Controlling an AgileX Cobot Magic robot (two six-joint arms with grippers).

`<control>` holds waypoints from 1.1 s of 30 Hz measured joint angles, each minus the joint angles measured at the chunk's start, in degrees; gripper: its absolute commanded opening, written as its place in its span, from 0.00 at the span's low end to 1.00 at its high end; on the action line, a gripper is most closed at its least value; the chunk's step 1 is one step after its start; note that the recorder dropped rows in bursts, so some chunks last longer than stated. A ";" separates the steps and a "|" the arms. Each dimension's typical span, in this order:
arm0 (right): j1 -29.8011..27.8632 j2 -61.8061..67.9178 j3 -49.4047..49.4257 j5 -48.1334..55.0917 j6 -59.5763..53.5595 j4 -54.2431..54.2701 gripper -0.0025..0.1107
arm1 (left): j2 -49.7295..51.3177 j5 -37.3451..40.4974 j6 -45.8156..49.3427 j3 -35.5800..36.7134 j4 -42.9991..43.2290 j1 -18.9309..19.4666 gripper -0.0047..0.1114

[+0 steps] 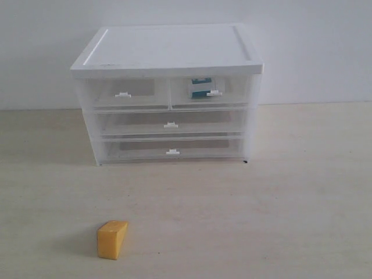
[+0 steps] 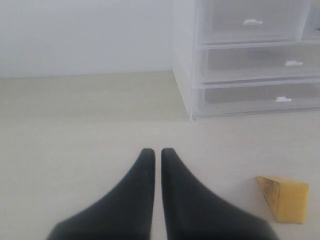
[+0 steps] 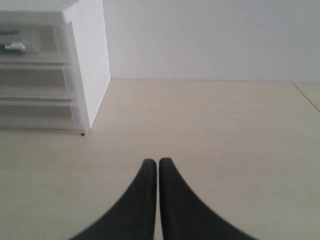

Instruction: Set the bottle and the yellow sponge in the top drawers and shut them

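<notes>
**Bottle stowed, sponge not yet**

The left fingers (image 2: 142,175) are pressed together and hold nothing. They sit well above the worktop (image 1: 279,203), with the sponge (image 2: 285,197) near them but apart, so it is probably the next pick. The right fingers (image 3: 145,182) are likewise closed and empty, pointing past the cabinet (image 1: 168,49) corner. The bottle (image 1: 200,88) shows through the right top drawer (image 1: 232,96), which looks pushed in. The left top drawer (image 1: 125,96) looks shut and empty, so it likely needs opening first. The worktop is pale wood grain, set against a plain white wall (image 1: 314,46).
</notes>
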 measured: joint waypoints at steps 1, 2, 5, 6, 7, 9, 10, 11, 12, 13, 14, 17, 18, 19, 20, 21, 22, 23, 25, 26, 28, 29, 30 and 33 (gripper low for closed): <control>0.00 -0.49 1.08 -0.25 -0.79 0.49 0.02 | 0.00 0.00 0.00 0.00 0.00 0.00 0.08; 0.00 -1.01 1.82 -0.30 -1.33 0.78 0.02 | 0.00 0.00 0.00 0.00 0.00 0.00 0.08; 0.00 -3.55 4.27 -0.62 -2.84 2.17 0.02 | 0.00 0.00 0.00 0.00 0.00 0.00 0.08; 0.00 -4.68 5.13 -0.66 -3.39 2.66 0.02 | 0.00 0.00 0.00 0.00 0.00 0.00 0.08; 0.00 -5.85 6.02 -0.78 -3.90 3.23 0.02 | 0.00 0.00 0.00 0.00 0.00 0.00 0.08; 0.00 -8.33 7.86 -0.91 -4.58 4.32 0.02 | 0.00 0.00 0.00 0.00 0.00 0.00 0.08; 0.00 -9.26 8.49 -0.91 -5.30 5.14 0.02 | 0.00 0.00 0.00 0.00 0.00 0.00 0.08; 0.00 -9.65 8.71 -0.91 -6.11 5.74 0.02 | 0.00 0.00 0.00 0.00 0.00 0.00 0.08; 0.00 -9.82 8.81 -1.18 -7.13 6.63 0.02 | 0.00 0.00 0.00 0.00 0.00 0.00 0.08; 0.00 -9.91 8.81 -1.46 -8.08 7.53 0.02 | 0.00 0.00 0.00 0.00 0.00 0.00 0.08; 0.00 -9.91 8.81 -1.46 -8.51 8.33 0.02 | 0.00 0.00 0.00 0.00 0.00 0.00 0.08; 0.00 -10.04 8.84 -1.46 -9.66 9.54 0.02 | 0.00 0.00 0.00 0.00 0.00 0.00 0.08; 0.00 -10.04 8.84 -1.46 -9.95 9.68 0.02 | 0.00 0.00 0.00 0.00 0.00 0.00 0.08; 0.00 -10.04 8.84 -1.46 -9.95 9.81 0.02 | 0.00 0.00 0.00 0.00 0.00 0.00 0.08; 0.00 -10.04 8.84 -1.46 -10.04 9.81 0.02 | 0.00 0.00 0.00 0.00 0.00 0.00 0.08; 0.00 -10.04 8.84 -1.46 -10.04 9.81 0.02 | 0.00 0.00 0.00 0.00 0.00 0.00 0.08; 0.00 -10.04 8.84 -1.46 -10.17 9.81 0.02 | 0.00 0.00 0.00 0.00 0.00 0.00 0.08; 0.00 -10.04 8.84 -1.46 -10.17 9.81 0.02 | 0.00 0.00 0.00 0.00 0.00 0.00 0.08; 0.00 -10.04 8.84 -0.84 -10.17 9.81 0.02 | 0.00 0.00 0.00 0.00 0.00 0.00 0.08; 0.00 -10.04 8.84 -0.26 -10.17 9.81 0.02 | 0.00 0.00 0.00 0.00 0.00 0.00 0.08; 0.00 -10.04 8.84 0.49 -10.17 9.81 0.02 | 0.00 0.00 0.00 0.00 0.00 0.00 0.08; 0.00 -10.04 8.84 0.63 -10.17 9.81 0.02 | 0.00 0.00 0.00 0.00 0.00 0.00 0.08; 0.00 -10.04 8.84 0.63 -10.17 9.81 0.02 | 0.00 0.00 0.00 0.00 0.00 0.00 0.08; 0.00 -10.04 8.84 0.73 -10.17 9.81 0.02 | 0.00 0.00 0.00 0.00 0.00 0.00 0.08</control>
